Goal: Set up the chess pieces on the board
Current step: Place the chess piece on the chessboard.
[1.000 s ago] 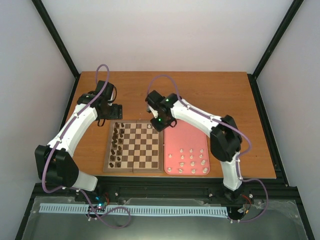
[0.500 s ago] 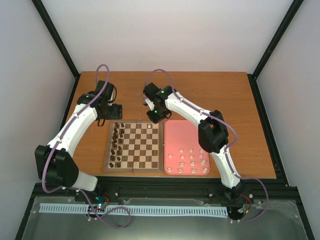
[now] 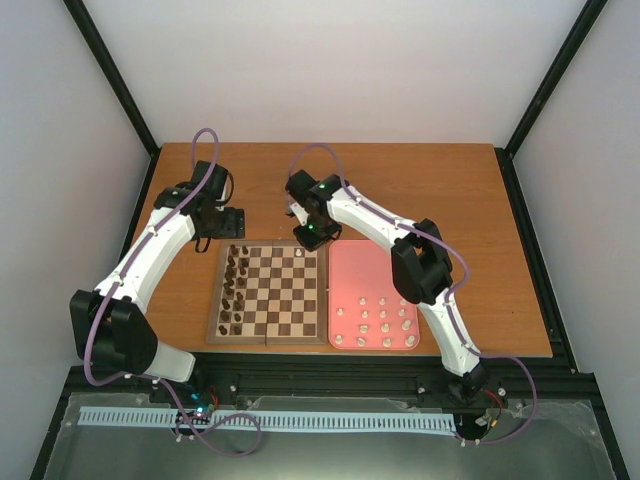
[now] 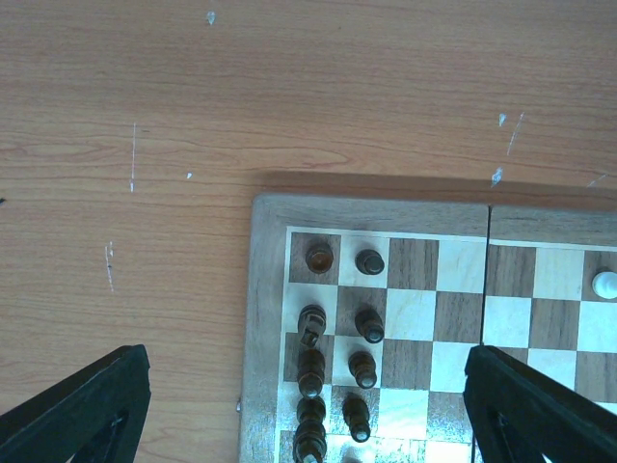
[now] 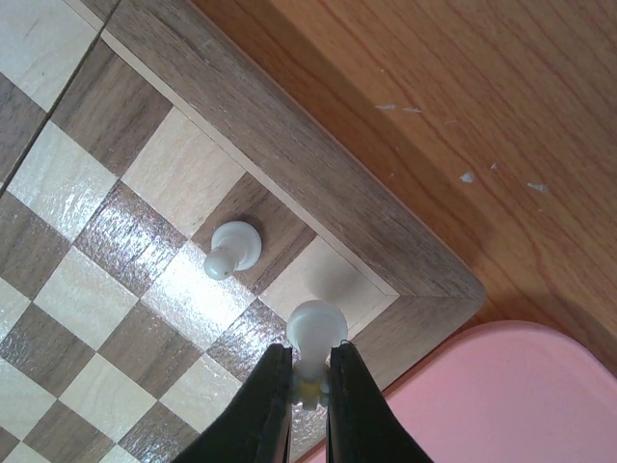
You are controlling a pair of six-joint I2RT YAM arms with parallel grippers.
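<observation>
On the wooden table (image 3: 420, 190) in front of my two arms lie one checkered chessboard (image 3: 285, 300) and, just to its right, one pink tray (image 3: 360, 265).

I count about fourteen cream chess pieces (image 3: 385, 313) in loose rows on the near half of the tray. The dark brown pieces (image 3: 235, 285) fill two columns along the board's left side and are too small to count exactly.

My left gripper (image 4: 304, 362) hangs over the board's far left corner, its fingers spread wide with nothing between them. My right gripper (image 5: 309, 352) is pinched closed on one cream pawn (image 5: 316, 326) over the board's far right corner. The pawn's long axis lines up with the fingers, and its round base pokes out past the fingertips.

One more cream piece (image 5: 231, 251) sits on a dark square in the far row, near that corner.
</observation>
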